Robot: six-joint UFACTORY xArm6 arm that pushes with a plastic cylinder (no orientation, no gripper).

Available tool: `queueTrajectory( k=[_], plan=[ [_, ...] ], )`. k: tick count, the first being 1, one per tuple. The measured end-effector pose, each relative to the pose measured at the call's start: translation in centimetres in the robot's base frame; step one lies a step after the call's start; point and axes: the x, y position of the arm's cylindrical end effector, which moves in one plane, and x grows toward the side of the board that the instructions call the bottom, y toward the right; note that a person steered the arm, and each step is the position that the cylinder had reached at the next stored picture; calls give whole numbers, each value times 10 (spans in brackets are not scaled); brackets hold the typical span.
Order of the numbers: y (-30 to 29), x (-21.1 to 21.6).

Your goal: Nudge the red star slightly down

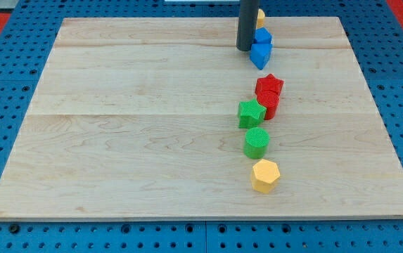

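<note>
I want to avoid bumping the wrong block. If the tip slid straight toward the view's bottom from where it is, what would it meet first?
Probably the green star. My tip sits left of the blue blocks; the red star lies slightly right of that line, though depth is uncertain.

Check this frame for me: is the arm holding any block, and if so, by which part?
Nothing is held. My tip rests on the board just left of the blue blocks, at the view's top, well above the red star.
</note>
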Motion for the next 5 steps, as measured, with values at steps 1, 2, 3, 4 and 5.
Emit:
queueTrajectory(
  k=[1,2,3,4,5],
  plan=[
    [-9,0],
    [-56,13],
    [-72,46],
    [-30,61],
    [0,63]
  ],
)
